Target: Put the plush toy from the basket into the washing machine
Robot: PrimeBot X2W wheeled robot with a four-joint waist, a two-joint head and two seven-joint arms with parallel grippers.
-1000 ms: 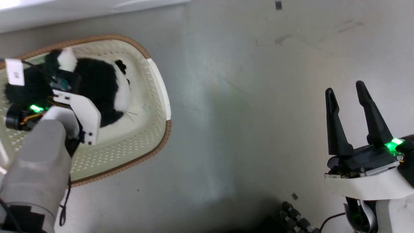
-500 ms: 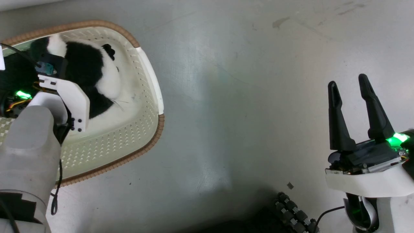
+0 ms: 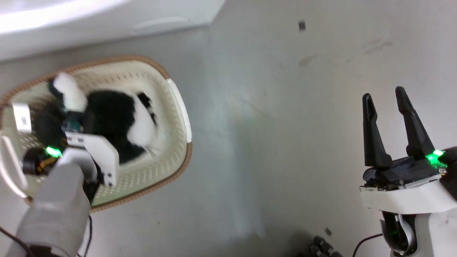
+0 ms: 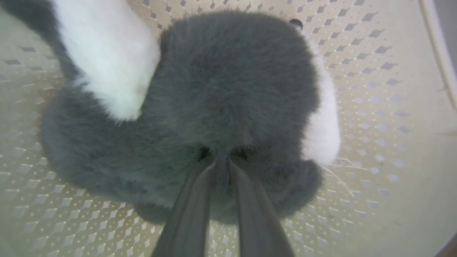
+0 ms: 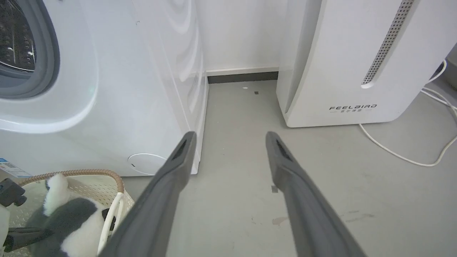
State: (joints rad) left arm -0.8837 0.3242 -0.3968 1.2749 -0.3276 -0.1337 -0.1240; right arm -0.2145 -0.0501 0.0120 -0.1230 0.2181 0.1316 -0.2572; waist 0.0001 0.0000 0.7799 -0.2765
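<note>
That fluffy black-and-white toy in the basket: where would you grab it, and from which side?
I'd take the plush toy by its rounded black back, coming from straight above: it lies low in the basket, whose walls block the sides, and the long fur bunches easily. The left pincer pinches there, fingers nearly together.

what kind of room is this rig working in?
Likely a laundry corner: white front-loading washing machine with grey-gasketed porthole, cream perforated plastic basket holding a fluffy black-and-white plush toy, white FEELBIRD appliance beside the washer, grey floor.
</note>
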